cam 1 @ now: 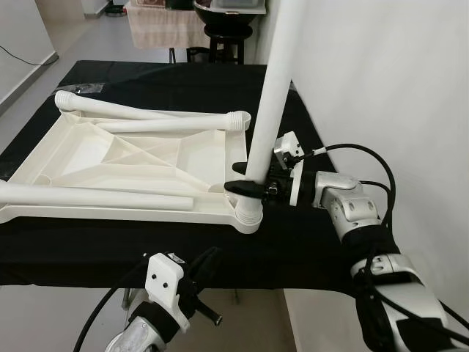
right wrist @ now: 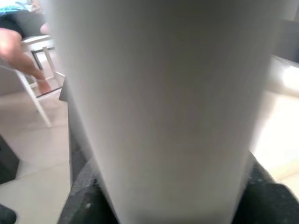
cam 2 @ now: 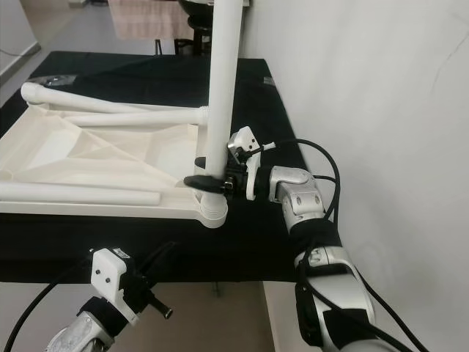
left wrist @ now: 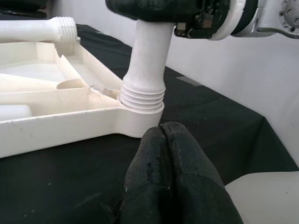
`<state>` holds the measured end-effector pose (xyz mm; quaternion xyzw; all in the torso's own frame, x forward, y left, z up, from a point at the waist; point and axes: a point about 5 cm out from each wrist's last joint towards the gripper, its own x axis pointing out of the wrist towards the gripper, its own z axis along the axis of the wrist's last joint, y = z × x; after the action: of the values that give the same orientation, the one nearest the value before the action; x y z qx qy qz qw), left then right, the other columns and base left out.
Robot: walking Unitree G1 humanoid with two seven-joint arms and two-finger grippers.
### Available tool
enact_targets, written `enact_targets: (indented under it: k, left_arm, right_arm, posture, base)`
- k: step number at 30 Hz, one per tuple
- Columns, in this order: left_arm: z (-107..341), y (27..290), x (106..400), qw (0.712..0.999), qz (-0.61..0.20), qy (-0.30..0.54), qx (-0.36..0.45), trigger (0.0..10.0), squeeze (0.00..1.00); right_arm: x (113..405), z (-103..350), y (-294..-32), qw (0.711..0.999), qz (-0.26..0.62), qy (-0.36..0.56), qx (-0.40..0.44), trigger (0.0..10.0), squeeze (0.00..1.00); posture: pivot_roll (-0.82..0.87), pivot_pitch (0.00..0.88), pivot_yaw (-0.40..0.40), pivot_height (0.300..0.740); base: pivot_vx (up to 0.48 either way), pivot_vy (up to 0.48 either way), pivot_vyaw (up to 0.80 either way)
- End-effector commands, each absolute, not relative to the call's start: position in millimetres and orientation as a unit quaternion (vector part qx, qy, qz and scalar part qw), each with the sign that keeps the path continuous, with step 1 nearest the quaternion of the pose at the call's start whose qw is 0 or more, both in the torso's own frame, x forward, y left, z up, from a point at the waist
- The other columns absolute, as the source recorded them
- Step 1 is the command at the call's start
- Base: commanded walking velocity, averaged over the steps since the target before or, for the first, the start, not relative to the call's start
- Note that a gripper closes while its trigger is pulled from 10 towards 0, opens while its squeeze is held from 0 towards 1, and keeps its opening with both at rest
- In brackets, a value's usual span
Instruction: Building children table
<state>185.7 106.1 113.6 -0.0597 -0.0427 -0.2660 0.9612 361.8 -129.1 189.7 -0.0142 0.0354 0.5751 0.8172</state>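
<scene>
A white plastic tabletop (cam 1: 88, 158) lies upside down on a black-covered surface (cam 1: 308, 242). One white table leg (cam 1: 267, 110) stands upright in the near right corner socket (cam 1: 248, 215), its threaded end (left wrist: 141, 95) seated there. My right gripper (cam 1: 248, 188) is shut on this leg just above the socket. Three more white legs (cam 1: 168, 123) lie loose on the tabletop. My left gripper (cam 1: 207, 265) is shut and empty, low at the front edge of the surface, in front of the socket.
A white wall (cam 1: 381, 73) runs close along the right. A dark stool (cam 1: 223, 37) and a draped piece of furniture (cam 1: 165, 28) stand beyond the far edge. In the right wrist view a person's bare leg (right wrist: 21, 51) and a white chair (right wrist: 39, 70) appear.
</scene>
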Motion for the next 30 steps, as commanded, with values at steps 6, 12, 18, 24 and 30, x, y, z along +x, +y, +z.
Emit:
enact_targets:
  k: [6,12,18,24,30]
  left_arm:
    - [114,103,183,0.961,-0.265,-0.042,-0.061,10.0,0.0]
    - [114,104,182,0.961,-0.266,-0.041,-0.062,10.0,0.0]
    - [115,107,182,0.961,-0.267,-0.041,-0.061,10.0,0.0]
    - [115,108,185,0.961,-0.267,-0.04,-0.06,10.0,0.0]
    - [116,108,187,0.962,-0.263,-0.043,-0.061,10.0,0.0]
  right_arm:
    - [355,181,-142,0.82,0.572,0.02,0.008,0.0,0.0]
    - [352,169,-146,0.867,0.497,0.031,-0.017,0.0,0.0]
    - [334,140,-130,0.966,0.236,0.093,-0.06,0.0,0.0]
    - [327,141,-109,0.97,0.22,0.077,-0.069,0.0,0.0]
    - [330,148,-98,0.964,0.245,0.071,-0.07,10.0,0.0]
  posture:
    - [0.1,0.062,-0.093,0.74]
    - [0.09,0.07,-0.091,0.74]
    - [0.08,0.083,-0.079,0.74]
    - [0.08,0.076,-0.085,0.74]
    - [0.08,0.073,-0.087,0.74]
  base:
    - [0.0,0.0,0.0]
    - [0.0,0.0,0.0]
    - [0.0,0.0,0.0]
    - [0.0,0.0,0.0]
    - [0.0,0.0,0.0]
